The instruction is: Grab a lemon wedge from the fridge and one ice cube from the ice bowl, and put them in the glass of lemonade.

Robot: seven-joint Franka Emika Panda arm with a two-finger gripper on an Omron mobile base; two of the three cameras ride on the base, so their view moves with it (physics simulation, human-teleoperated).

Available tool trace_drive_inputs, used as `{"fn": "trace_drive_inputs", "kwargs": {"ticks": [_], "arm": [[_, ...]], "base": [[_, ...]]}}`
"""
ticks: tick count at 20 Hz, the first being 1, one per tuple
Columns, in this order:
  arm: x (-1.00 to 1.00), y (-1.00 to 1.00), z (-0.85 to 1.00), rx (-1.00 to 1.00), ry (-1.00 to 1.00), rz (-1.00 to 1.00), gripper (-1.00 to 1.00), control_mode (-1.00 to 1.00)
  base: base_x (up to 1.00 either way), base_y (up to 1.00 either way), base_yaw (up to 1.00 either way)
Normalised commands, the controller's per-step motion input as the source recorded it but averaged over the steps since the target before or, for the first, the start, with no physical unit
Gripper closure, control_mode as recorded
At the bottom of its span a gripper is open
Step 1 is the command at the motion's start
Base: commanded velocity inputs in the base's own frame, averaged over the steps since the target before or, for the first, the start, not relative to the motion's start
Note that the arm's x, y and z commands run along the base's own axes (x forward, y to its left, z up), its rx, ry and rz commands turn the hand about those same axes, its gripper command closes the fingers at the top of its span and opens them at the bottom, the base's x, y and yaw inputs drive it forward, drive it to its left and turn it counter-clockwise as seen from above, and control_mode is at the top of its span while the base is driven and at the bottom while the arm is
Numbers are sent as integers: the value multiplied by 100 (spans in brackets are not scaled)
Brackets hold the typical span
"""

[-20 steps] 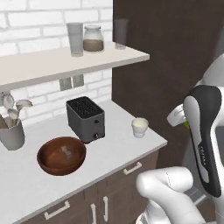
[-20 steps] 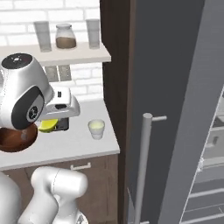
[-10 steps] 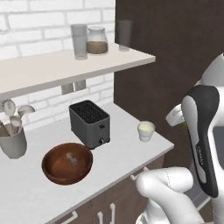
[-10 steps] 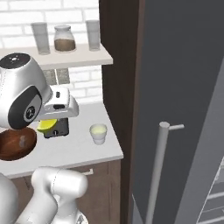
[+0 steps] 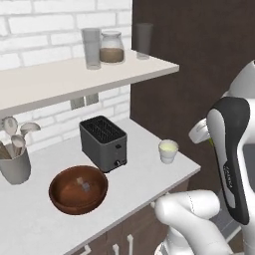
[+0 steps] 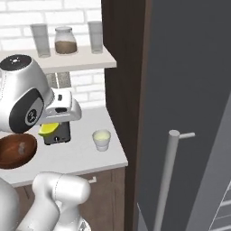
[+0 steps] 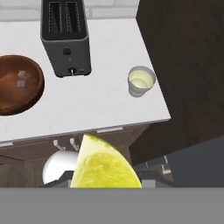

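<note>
The pincer point(image 6: 48, 130) is closed on the lemon wedge point(image 7: 105, 164), which fills the space between its tips in the hand view; the tips themselves show on either side of the fruit. The wedge stands with its pointed end away from the pincer, toward the counter point(image 7: 109, 105), and its long axis runs along the pincer's line of sight, with the curved rind on the right edge and the cut flesh facing the camera. In the right base view the wedge shows as a yellow-green sliver under the white hand.

The pincer hangs off the front edge of the counter, not over it. Ahead of it and a little to the right stands the glass of lemonade point(image 7: 141, 81), upright, near the counter's right end beside the dark brown wall panel point(image 5: 199, 64). Ahead and to the left sits the grey toaster point(image 7: 65, 37), its slots running away from the pincer. Further left lies the ice bowl point(image 7: 19, 85), with two ice cubes point(image 7: 21, 84) resting in it near the middle. The fridge point(image 6: 189, 113) stands to the right, its bar handle point(image 6: 166, 180) upright
</note>
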Motion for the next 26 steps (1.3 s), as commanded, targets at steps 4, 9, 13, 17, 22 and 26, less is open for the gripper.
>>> {"fn": "trace_drive_inputs", "kwargs": {"ticks": [4, 9, 13, 17, 22, 26], "arm": [[0, 0, 0, 0, 0, 0, 100, 100], [0, 0, 0, 0, 0, 0, 100, 100], [0, 0, 0, 0, 0, 0, 100, 100], [0, 0, 0, 0, 0, 0, 100, 100], [0, 0, 0, 0, 0, 0, 100, 100], [0, 0, 0, 0, 0, 0, 100, 100]], "base": [[15, 32, -10], [-23, 55, -2], [-1, 42, -1], [0, 32, 0], [-38, 41, 1], [-7, 43, 0]]}}
